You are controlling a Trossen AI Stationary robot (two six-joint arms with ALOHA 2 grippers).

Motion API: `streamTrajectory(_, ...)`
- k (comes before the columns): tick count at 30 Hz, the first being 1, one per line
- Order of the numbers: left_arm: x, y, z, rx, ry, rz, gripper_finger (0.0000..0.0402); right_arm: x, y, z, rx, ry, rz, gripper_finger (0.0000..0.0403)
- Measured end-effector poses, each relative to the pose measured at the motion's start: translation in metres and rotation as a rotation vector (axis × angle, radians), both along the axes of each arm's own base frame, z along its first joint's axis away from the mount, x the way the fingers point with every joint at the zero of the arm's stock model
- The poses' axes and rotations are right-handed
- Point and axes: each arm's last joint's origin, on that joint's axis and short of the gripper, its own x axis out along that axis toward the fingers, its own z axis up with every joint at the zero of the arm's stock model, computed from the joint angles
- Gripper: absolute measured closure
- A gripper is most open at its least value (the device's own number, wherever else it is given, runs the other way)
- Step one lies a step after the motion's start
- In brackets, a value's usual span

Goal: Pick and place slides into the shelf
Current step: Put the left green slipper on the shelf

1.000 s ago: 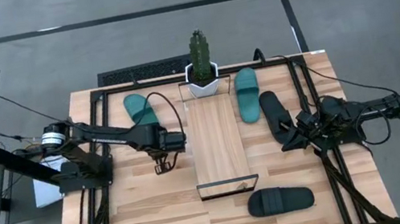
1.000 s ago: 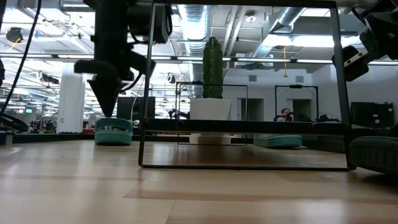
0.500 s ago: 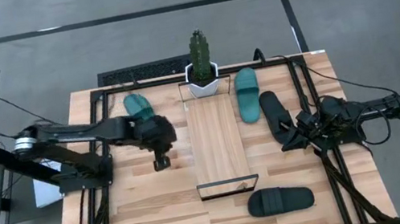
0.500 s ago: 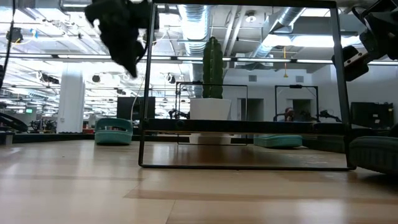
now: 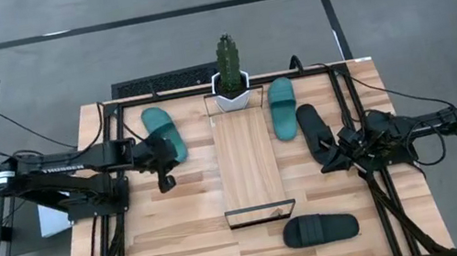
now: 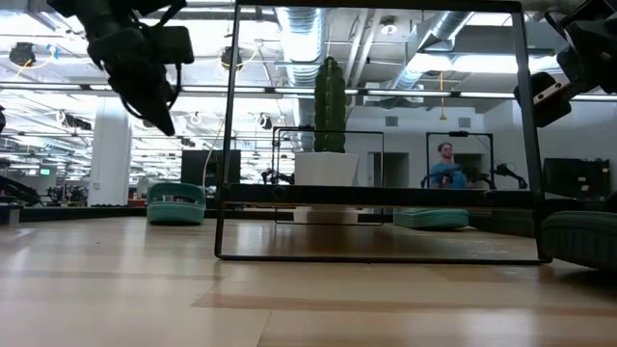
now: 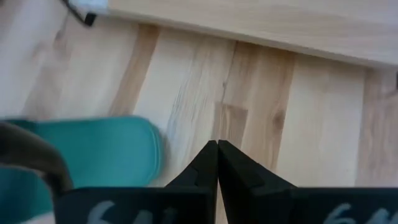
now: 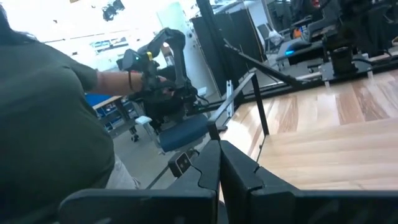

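Observation:
Two teal-green slides lie sole-down on the table, one [image 5: 162, 130] left of the shelf and one [image 5: 283, 107] right of it. One black slide [image 5: 315, 132] lies by the right arm, the other [image 5: 320, 229] past the shelf's near end. The light-wood shelf [image 5: 247, 157] runs down the table's middle. My left gripper [image 5: 166, 183] is shut and empty, raised above the table [image 6: 159, 114], just near of the left teal slide [image 7: 93, 152]. My right gripper [image 5: 328, 163] waits shut at the table's right side, next to the black slide.
A white pot with a cactus [image 5: 232, 88] stands at the shelf's far end. Black metal frame bars [image 5: 112, 180] run along both table sides. Bare wood [image 5: 182, 238] lies left of the shelf's near end. A person [image 8: 50, 124] stands beyond the table.
My left gripper has risen from close to the tabletop beside the shelf, swung toward the table's left edge and tipped, ending near the left teal slide. The slides and the right arm have kept still.

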Motion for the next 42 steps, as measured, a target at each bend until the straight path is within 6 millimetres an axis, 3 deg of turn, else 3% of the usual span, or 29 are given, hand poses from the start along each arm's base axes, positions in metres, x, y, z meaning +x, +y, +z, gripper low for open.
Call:
streamTrajectory(14, 0.02, 0.006, -0.024, 0.101, 0.106, 0.132, 0.0391, 0.0, 0.0, 0.0, 0.0, 0.002, 0.0, 0.0403)
streamTrajectory(30, 0.028, 0.007, -0.041, 0.148, 0.213, 0.107, 0.0258, 0.0, 0.0, 0.0, 0.0, 0.001, 0.0, 0.0403)
streamTrajectory(42, 0.037, 0.009, -0.061, 0.162, 0.315, 0.089, 0.0216, 0.0, 0.0, 0.0, 0.0, 0.002, 0.0, 0.0403)
